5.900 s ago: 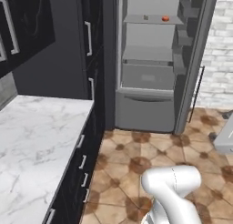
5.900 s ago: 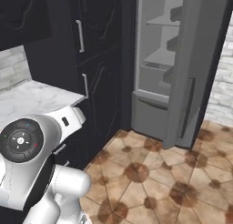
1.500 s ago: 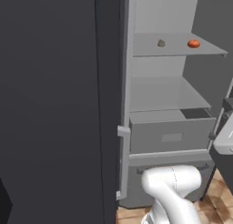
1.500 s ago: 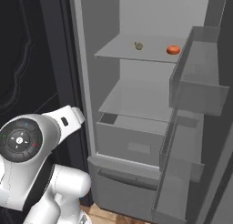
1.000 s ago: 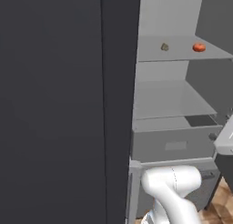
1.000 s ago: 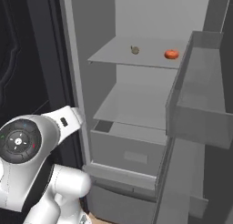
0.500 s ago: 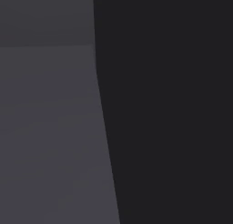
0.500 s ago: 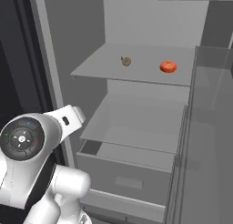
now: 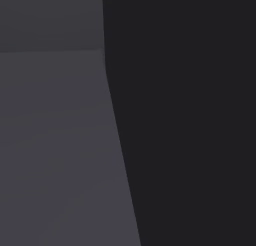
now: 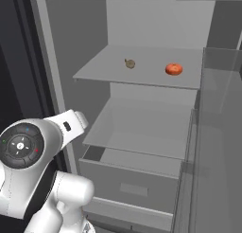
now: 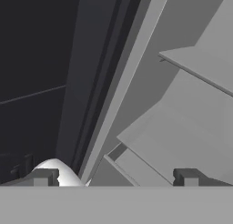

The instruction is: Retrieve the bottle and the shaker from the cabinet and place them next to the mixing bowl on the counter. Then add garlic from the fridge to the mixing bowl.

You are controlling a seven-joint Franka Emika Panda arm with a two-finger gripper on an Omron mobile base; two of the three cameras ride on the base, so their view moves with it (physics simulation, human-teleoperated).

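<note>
The fridge point(image 10: 142, 128) stands open ahead. The garlic point(image 10: 130, 63) lies on the top shelf point(image 10: 113, 68), left of a tomato point(image 10: 174, 69). I judge it light, firm and papery; grasp across its middle. The gripper point(image 11: 116, 177) is spread wide and empty.

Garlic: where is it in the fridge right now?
Right base view: the garlic sits on the fridge's upper shelf, left of the orange-red round item, apart from it.
</note>
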